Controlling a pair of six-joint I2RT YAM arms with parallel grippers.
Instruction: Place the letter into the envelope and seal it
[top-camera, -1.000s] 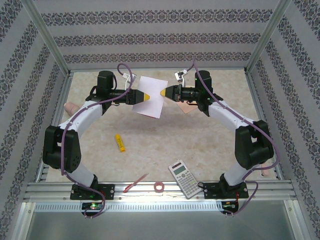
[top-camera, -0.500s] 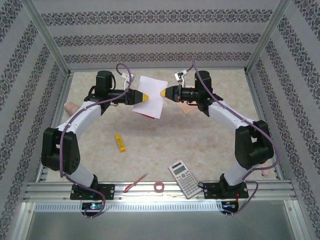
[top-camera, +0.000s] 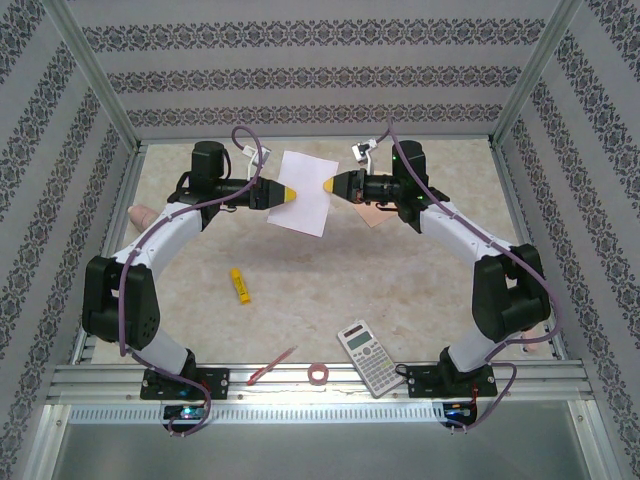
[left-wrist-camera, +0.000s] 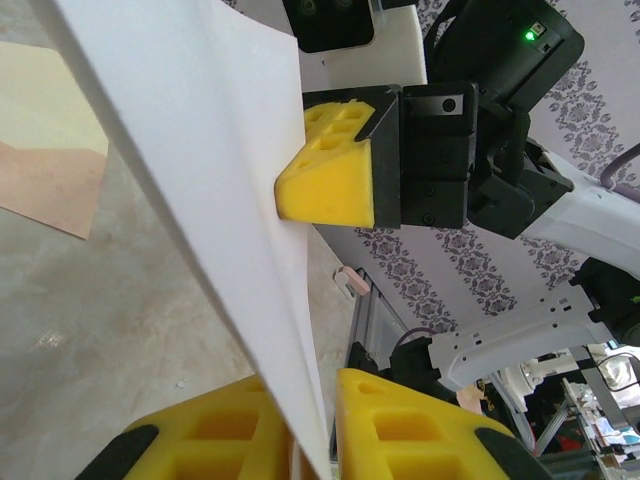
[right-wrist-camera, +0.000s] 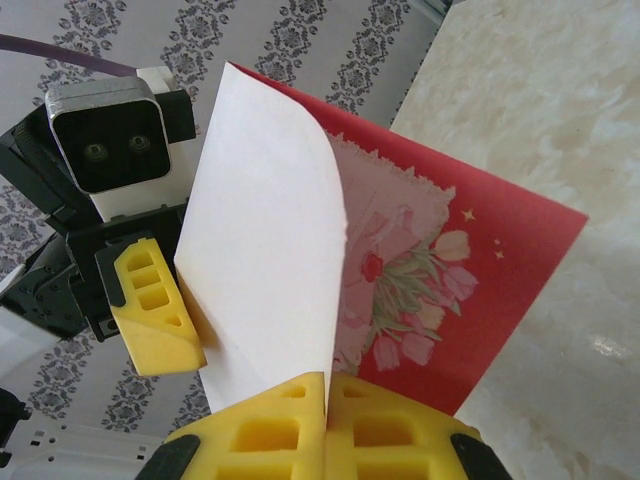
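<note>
The letter (top-camera: 305, 190) hangs in the air at the back of the table between both grippers, its white back turned up. My right gripper (top-camera: 327, 186) is shut on its right edge; in the right wrist view (right-wrist-camera: 327, 380) the sheet (right-wrist-camera: 270, 250) curls over and shows its red face with pink flowers. My left gripper (top-camera: 292, 192) pinches the opposite edge, the paper (left-wrist-camera: 200, 150) running down between its yellow fingers (left-wrist-camera: 300, 390). The peach envelope (top-camera: 375, 213) lies flat on the table under the right gripper, its paler flap open (left-wrist-camera: 50, 170).
A calculator (top-camera: 368, 357), a pink tape roll (top-camera: 320, 374) and a red pen (top-camera: 272, 365) lie near the front rail. A yellow tube (top-camera: 240, 285) lies left of centre. A pink object (top-camera: 140, 213) sits at the left wall. Patterned walls enclose the table.
The left gripper's jaws have come together on the letter's left edge. The sheet shifted slightly between the two grippers. The right gripper kept its grip.
</note>
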